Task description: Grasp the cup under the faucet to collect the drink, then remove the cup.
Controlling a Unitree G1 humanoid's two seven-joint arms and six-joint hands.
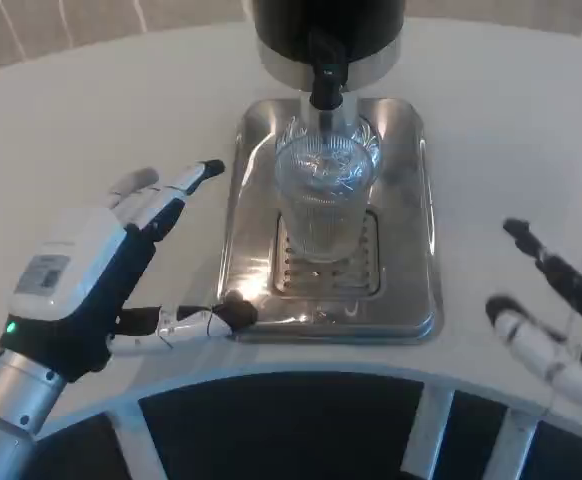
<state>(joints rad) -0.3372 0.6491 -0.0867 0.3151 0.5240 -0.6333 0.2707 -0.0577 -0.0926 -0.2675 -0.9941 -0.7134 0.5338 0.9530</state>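
A clear ribbed glass cup stands upright on the steel drip tray, right under the black faucet spout of the dark dispenser. My left hand hovers open to the left of the tray, fingers spread toward the cup, thumb tip near the tray's front left corner, not touching the cup. My right hand is at the right edge of the picture, right of the tray, fingers apart and holding nothing.
The slotted grate lies in the tray beneath the cup. The white table curves around, and a dark gap with white struts runs along its near edge.
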